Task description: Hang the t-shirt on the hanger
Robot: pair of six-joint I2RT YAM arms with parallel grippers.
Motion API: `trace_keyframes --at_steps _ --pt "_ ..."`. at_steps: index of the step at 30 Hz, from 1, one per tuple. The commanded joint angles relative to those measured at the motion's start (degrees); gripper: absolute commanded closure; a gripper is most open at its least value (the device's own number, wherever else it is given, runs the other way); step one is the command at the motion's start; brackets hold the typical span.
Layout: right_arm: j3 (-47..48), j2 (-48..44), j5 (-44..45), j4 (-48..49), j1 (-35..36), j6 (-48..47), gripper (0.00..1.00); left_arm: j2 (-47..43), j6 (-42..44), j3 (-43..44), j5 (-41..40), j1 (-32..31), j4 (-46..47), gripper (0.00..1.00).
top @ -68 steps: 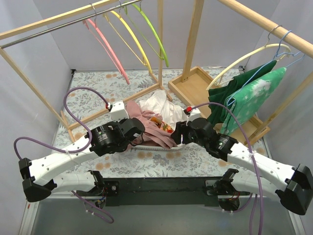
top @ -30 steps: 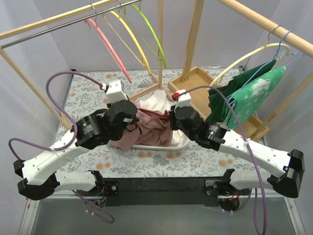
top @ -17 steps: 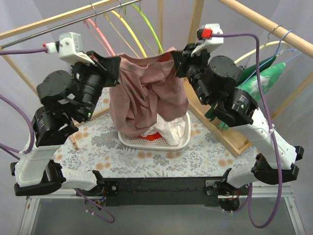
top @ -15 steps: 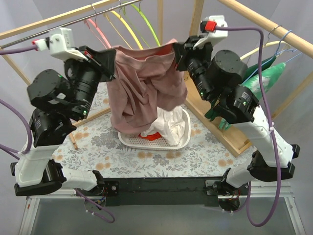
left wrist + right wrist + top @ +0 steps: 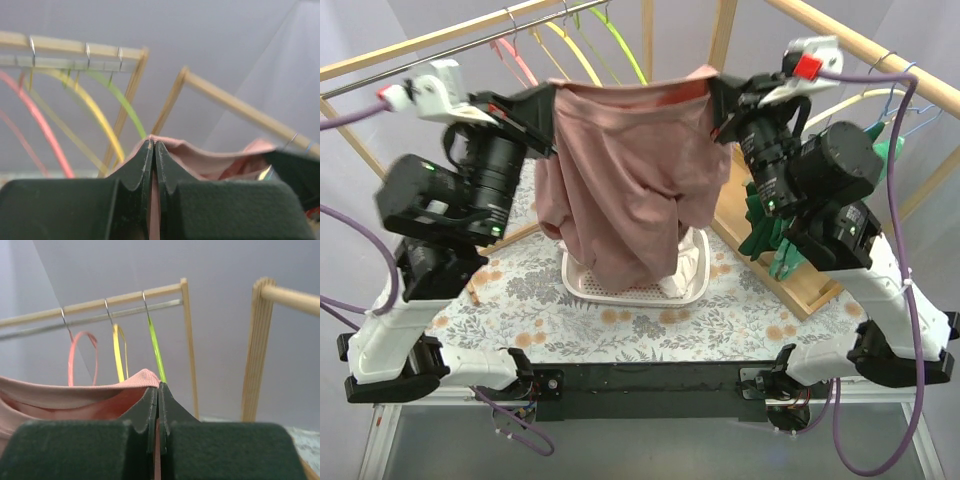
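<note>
A dusty-pink t-shirt (image 5: 620,170) hangs stretched between my two grippers, high above the table. My left gripper (image 5: 552,100) is shut on its left top edge and my right gripper (image 5: 715,95) is shut on its right top edge. In the left wrist view, pink cloth (image 5: 210,160) runs out from the closed left gripper (image 5: 152,145). The right wrist view shows a ribbed hem (image 5: 140,377) pinched in the right gripper (image 5: 158,388). The pink hanger (image 5: 510,52) hangs on the rail behind the shirt, largely hidden; it also shows as a pink hanger (image 5: 42,130) and, looped, as a pink hanger (image 5: 71,360).
A yellow hanger (image 5: 555,35) and a green hanger (image 5: 620,30) hang beside the pink one on the wooden rack (image 5: 420,40). Below the shirt a white basket (image 5: 620,290) holds more clothes. At right a second rack carries a green garment (image 5: 880,150) over a wooden tray (image 5: 760,250).
Both arms rose from the basket, lifting the t-shirt out of it. In the last half second they moved apart, spreading its top edge wider in front of the hangers.
</note>
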Motion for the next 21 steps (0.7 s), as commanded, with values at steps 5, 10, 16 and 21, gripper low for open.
trace_keyframes --at_steps 5,10,16,21 --pt "-42.9 -12.3 -4.3 -5.8 -0.3 22.3 0.99 -17.2 -29.6 -42.3 -7.1 0.4 -16.7 1.00" --pt "-56.9 -11.1 -10.8 -8.8 -2.6 31.4 0.99 -26.0 -50.3 -63.0 -1.8 0.5 -25.4 1.00" --pt "-60.9 -7.6 -12.9 -9.4 -3.3 34.4 0.99 -29.8 -54.4 -65.8 1.7 0.5 -28.3 0.64" --pt "-59.5 -6.3 -12.0 -9.5 -3.5 33.1 0.99 -33.2 -47.2 -56.3 1.0 0.5 -29.0 0.51"
